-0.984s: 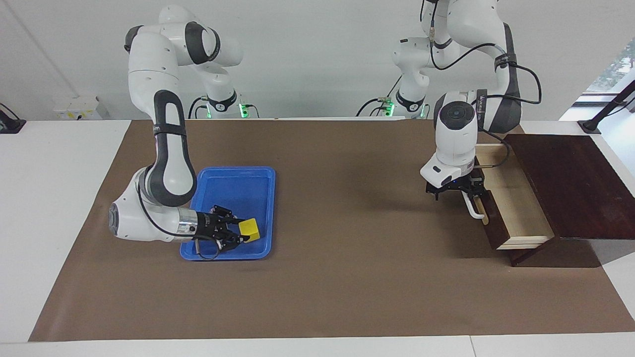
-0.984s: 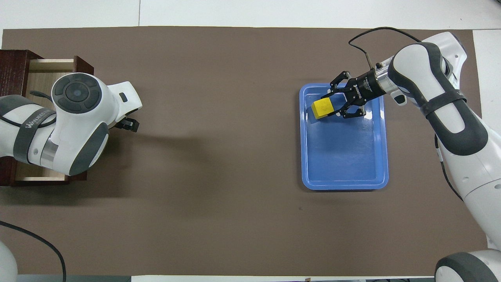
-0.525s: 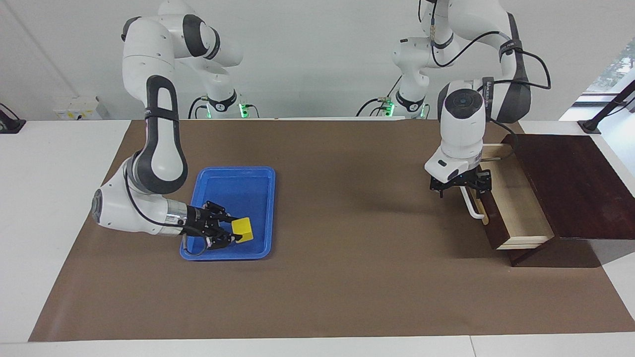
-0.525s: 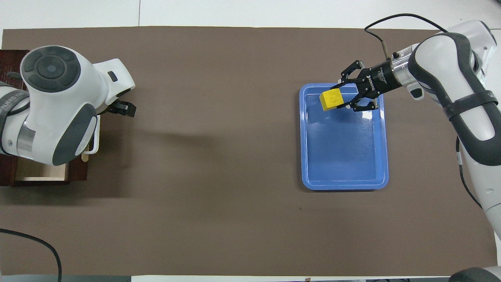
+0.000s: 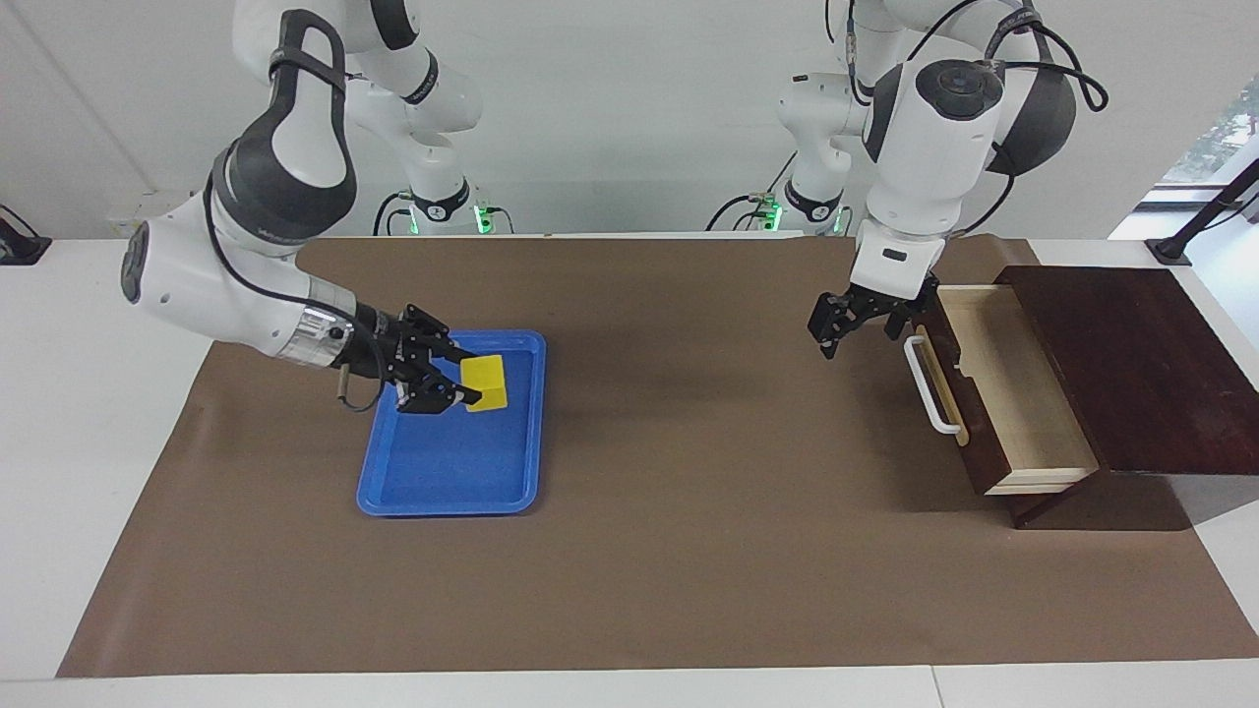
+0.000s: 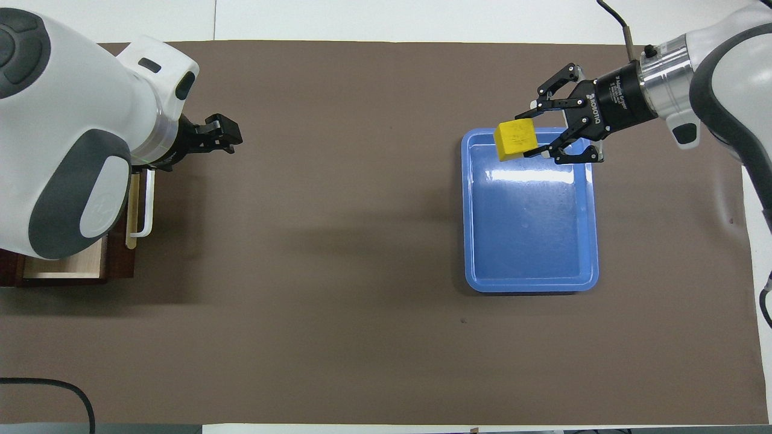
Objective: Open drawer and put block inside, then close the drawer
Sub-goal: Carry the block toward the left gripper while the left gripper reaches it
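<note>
Brown paper is being seen spread over a white table (image 5: 118, 413), with pale wall filling the top of the facing view, where the two arms' bases are mounted.

At the right of that view the drawer (image 5: 1003, 398) is being shown pulled out of its dark wooden box (image 5: 1131, 364); its pale wood interior is exposed, and its white bar handle (image 5: 929, 385) is being presented toward the middle of the table. In the overhead view only the drawer's corner and handle (image 6: 142, 205) are being shown at the left edge, the rest being covered by the left arm.

The left gripper (image 5: 854, 317) is being held up in the air, over the brown paper just beside the drawer front, apart from the handle; its fingers are parted wide. In the overhead view it (image 6: 214, 132) is being seen at the upper left.

At the left centre of the facing view the blue plastic tray (image 5: 389, 492) is lying on the paper. The block (image 5: 485, 382), a yellow cube, is being gripped between the fingers of the right gripper (image 5: 454, 383) and is being held clear of the tray floor, over the tray's end. In the overhead view the block (image 6: 516, 138) is being shown over the tray's (image 6: 531, 283) upper rim, with the right gripper (image 6: 546, 134) closed narrowly on it.
</note>
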Available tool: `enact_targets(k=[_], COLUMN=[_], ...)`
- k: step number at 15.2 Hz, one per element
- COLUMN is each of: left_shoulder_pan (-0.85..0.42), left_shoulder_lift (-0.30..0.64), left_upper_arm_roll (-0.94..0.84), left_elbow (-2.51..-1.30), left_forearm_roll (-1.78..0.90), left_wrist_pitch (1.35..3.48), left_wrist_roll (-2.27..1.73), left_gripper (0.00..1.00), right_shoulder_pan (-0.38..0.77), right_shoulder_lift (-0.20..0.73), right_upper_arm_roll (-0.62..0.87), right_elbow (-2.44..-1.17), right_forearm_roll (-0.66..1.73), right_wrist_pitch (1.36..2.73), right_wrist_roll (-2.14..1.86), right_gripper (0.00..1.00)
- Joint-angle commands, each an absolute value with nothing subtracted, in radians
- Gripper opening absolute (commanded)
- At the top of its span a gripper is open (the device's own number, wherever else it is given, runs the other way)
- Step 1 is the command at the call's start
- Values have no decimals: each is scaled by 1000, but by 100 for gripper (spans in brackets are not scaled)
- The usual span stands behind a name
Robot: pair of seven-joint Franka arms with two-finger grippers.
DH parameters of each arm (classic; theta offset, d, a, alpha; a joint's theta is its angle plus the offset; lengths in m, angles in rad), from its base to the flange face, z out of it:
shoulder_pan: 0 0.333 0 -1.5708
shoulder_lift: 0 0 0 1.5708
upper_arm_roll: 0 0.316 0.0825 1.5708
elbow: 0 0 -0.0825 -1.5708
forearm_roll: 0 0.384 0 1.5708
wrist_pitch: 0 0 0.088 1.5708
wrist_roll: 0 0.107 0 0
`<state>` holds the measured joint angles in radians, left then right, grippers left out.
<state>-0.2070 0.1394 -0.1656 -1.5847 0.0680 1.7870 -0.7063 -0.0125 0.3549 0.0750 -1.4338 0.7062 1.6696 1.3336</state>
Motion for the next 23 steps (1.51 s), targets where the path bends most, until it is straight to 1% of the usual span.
enact_targets(k=[1,5,8,10,14,18,23], left_shoulder_pan=[-265,-314,-374,-376,-390,-394,-420], left_shoulder_lift=[156,164,241,273,353,359,357], left_upper_arm_roll=[-152,-152,-147,-147,-147,-147,-147], left_elbow=[-1540,-1529,-1453,-1408,-1322,-1322,-1333], left_forearm_roll=[32,5,14,14,14,11,9], left_wrist_pitch=[1709,1709,1704,1707,1727,1767,1790], left_wrist_roll=[-1033,-1459,-1723,-1871,-2072,-2143,-2193], left_gripper=[100,100,100,100,100,100,100], right_shoulder_pan=[79,219,290,324,350,367,373], right_shoulder_lift=[353,356,353,351,388,388,387], right_upper_arm_roll=[78,78,78,78,80,80,80], right_elbow=[-1405,-1425,-1466,-1521,-1522,-1526,-1528], right_forearm_roll=[712,727,736,793,851,862,882], right_wrist_pitch=[1712,1909,1997,2093,2120,2147,2151], right_wrist_roll=[1461,1561,1589,1592,1582,1586,1591], right_gripper=[0,0,0,0,0,0,0])
